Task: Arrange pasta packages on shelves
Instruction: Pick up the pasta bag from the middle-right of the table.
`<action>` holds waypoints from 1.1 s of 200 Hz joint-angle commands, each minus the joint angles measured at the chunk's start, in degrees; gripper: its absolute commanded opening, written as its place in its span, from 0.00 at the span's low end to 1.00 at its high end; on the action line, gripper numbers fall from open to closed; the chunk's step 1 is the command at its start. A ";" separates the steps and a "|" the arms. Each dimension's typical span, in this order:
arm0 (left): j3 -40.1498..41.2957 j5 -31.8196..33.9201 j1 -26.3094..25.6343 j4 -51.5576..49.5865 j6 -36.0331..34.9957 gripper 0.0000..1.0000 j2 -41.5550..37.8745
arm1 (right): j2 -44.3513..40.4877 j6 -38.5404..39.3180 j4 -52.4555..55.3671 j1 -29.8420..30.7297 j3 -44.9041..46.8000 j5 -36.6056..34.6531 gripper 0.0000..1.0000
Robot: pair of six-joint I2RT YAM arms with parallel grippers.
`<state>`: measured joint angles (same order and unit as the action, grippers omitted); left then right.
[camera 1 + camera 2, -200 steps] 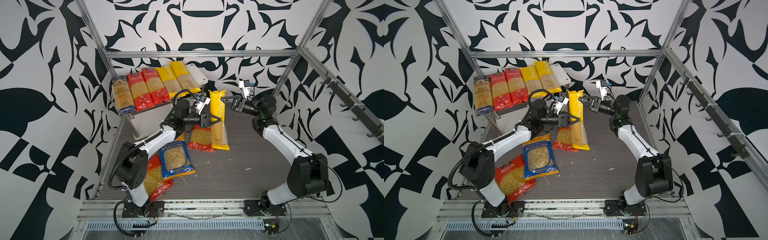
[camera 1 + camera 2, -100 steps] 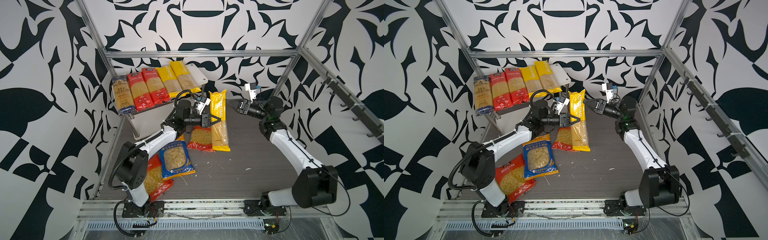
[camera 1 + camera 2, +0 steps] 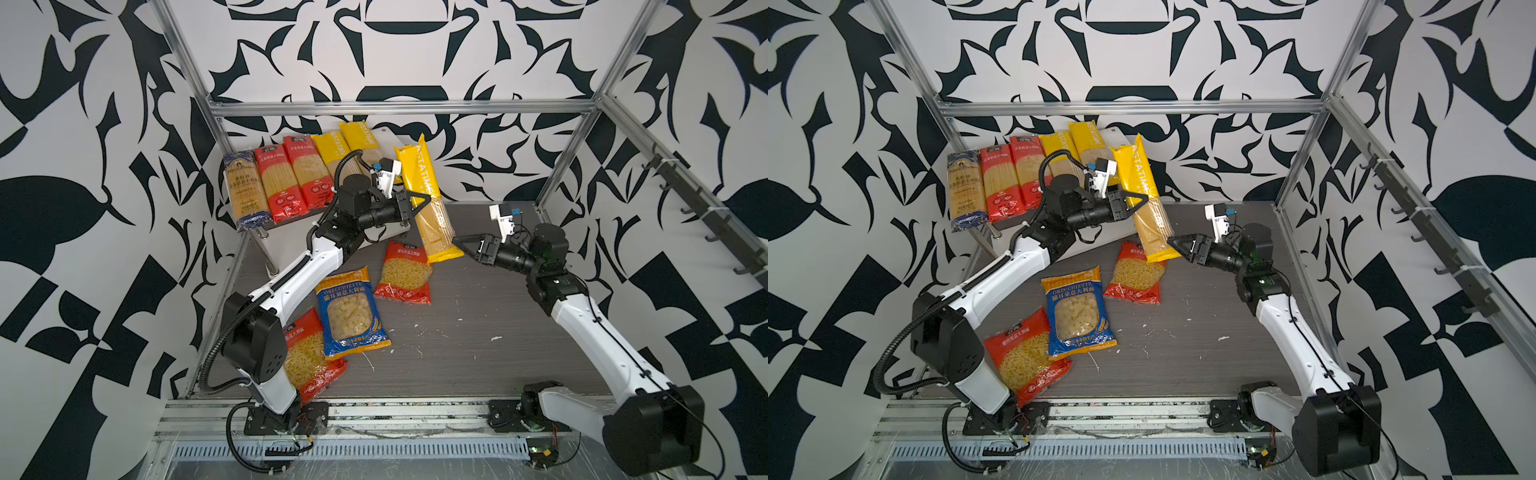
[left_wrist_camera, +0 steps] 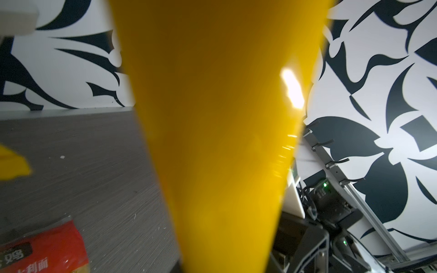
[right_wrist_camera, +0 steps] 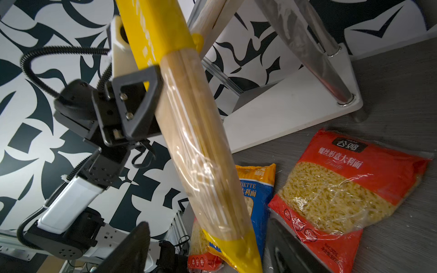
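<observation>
My left gripper [image 3: 419, 203] is shut on a yellow spaghetti pack [image 3: 424, 195] about halfway along it and holds it tilted in the air beside the shelves [image 3: 387, 134]. That pack [image 4: 220, 118] fills the left wrist view and hides the jaws. My right gripper [image 3: 460, 242] is open just off the pack's lower end [image 5: 227, 245], which hangs between its fingers [image 5: 128, 248] without being pinched. On the top board lie a blue, two red and two yellow spaghetti packs [image 3: 1000, 183]. On the table lie a blue short-pasta bag [image 3: 353, 316] and two red ones [image 3: 405, 274].
The rack's lower white board [image 5: 283, 113] and shiny posts [image 5: 331, 59] stand just behind the held pack. One red bag [image 3: 311, 361] lies just in front of the left arm's base. Aluminium frame rails [image 3: 399, 109] border the table, and pasta crumbs dot the grey tabletop [image 3: 478, 332].
The right gripper opened, let go of the pack's upper end and dropped back to its lower end. The left gripper lifted the pack off the table towards the shelves.
</observation>
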<state>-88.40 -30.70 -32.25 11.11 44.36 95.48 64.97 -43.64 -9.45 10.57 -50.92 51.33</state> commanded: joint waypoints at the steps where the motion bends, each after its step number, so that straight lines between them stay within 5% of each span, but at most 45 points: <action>1: -3.66 2.43 -0.01 5.28 2.66 0.10 -3.70 | 0.93 1.66 -2.22 3.11 -0.10 -4.41 0.80; 62: -3.27 5.40 -0.01 5.67 4.16 0.11 -4.07 | 7.66 -12.27 -30.91 7.08 1.08 -9.43 0.70; 90: -3.09 6.84 0.33 5.50 4.37 0.12 -4.23 | 8.81 -15.10 -36.78 7.27 2.13 -11.96 0.57; 122: -3.22 7.74 1.08 6.28 5.56 0.18 -4.34 | 11.67 -19.23 -44.33 7.26 2.40 -14.06 0.27; 152: -3.40 7.76 1.66 5.95 5.44 0.31 -4.34 | 15.81 -24.26 -53.21 7.27 0.69 -14.59 0.09; 220: 3.03 8.68 2.65 3.74 0.26 0.64 -9.53 | 22.07 -27.12 -48.62 4.82 -15.69 -12.19 0.00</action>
<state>-88.36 -20.53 -29.15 10.63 48.25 93.17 87.11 -68.62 -54.13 17.91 -56.10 42.83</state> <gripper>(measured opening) 0.604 0.224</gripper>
